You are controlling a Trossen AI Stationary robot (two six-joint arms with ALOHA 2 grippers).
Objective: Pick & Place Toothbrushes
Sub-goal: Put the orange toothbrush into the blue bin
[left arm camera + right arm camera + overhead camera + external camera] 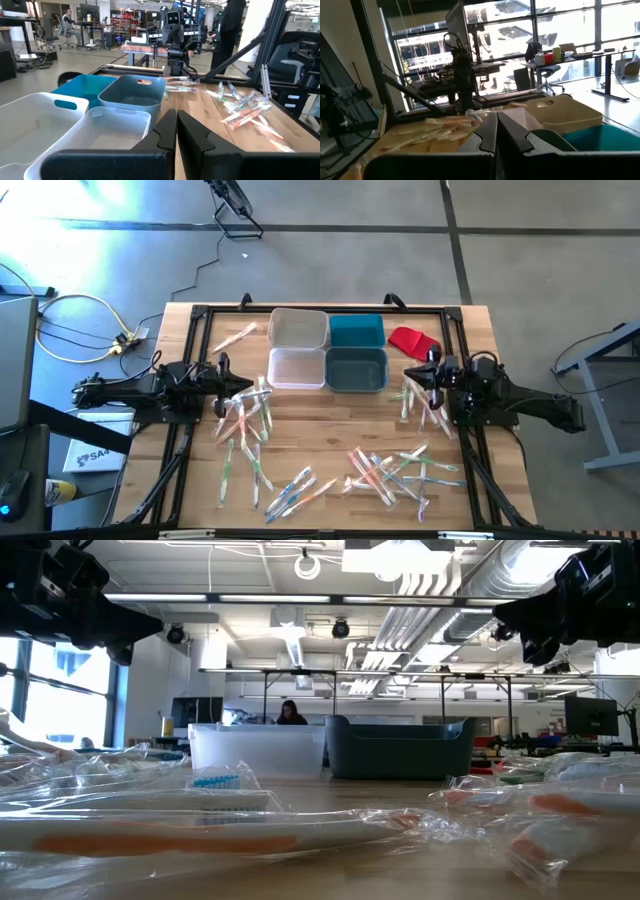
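Left gripper (245, 385) closed (empty) | toothbrushes (245, 425) just beside, below

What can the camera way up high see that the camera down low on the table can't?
Only the high view shows all four bins: two whitish ones, a bright teal bin and the dark teal bin. It also shows the red cloth, the whole left gripper and right gripper, both shut and empty, and yellow cables on the floor.

Only the low view shows the room behind, with a person at a desk and ceiling pipes.

Both show wrapped toothbrushes scattered on the wooden table.
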